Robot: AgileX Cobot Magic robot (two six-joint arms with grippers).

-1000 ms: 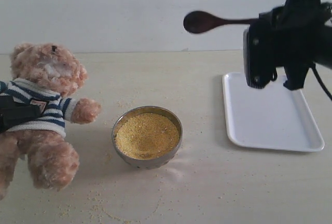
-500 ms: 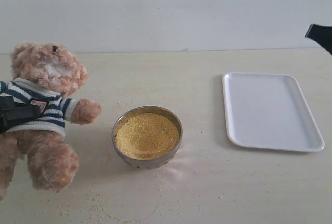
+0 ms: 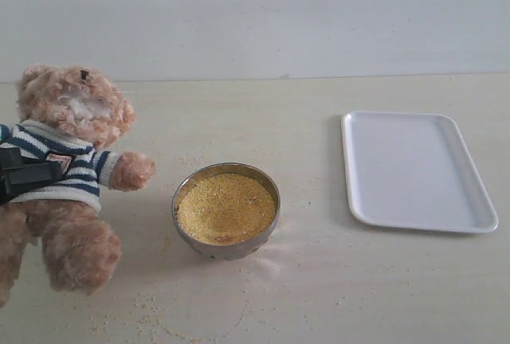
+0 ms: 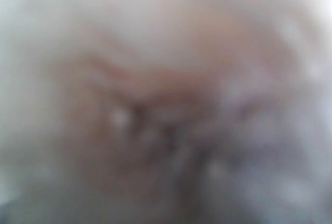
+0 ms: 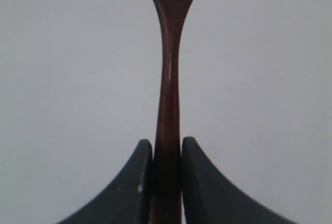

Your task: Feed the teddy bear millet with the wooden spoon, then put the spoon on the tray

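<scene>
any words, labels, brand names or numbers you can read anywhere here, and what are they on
No text can be read in any view.
On the teddy bear, the shield badge: too small and blurred to read.
On the tray, metal bowl and wooden spoon: no markings show.
Left wrist view: wholly blurred, so nothing is legible.

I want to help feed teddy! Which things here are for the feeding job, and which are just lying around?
For the job: teddy bear, millet, wooden spoon in the right tool, tray.

Just lying about: spilled grains on the table. The metal bowl only holds the millet.
</scene>
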